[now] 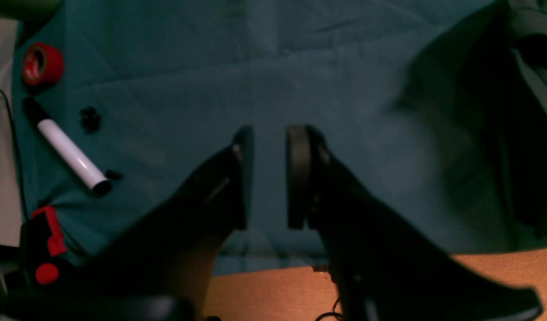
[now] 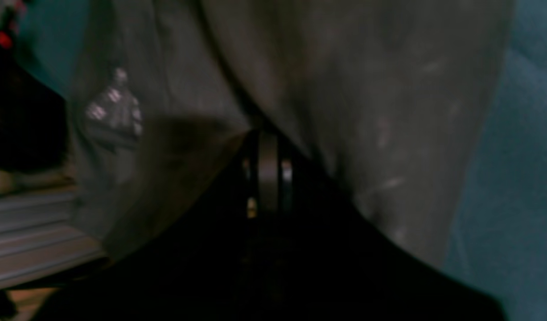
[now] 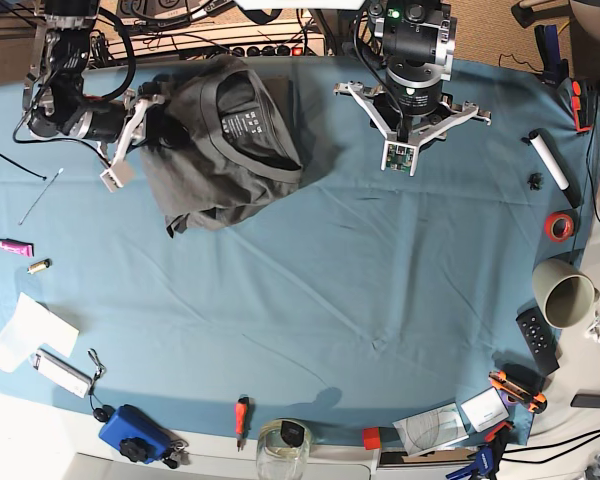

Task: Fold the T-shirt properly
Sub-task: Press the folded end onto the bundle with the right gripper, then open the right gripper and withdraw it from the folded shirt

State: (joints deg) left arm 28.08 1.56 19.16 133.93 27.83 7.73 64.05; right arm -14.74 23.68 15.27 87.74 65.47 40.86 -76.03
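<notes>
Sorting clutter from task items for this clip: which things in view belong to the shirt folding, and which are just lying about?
Belongs to the job:
T-shirt, bunched on the table cloth
right gripper, jaws shut on the T-shirt
left gripper, jaws apart, holding nothing

Just lying about:
red tape roll
white marker
cup
remote
glass jar

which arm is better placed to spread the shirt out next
Right, probably. The right hand is already shut on the bunched T-shirt, at its edge. The left hand hangs open over bare table cloth, apart from the shirt.
</notes>
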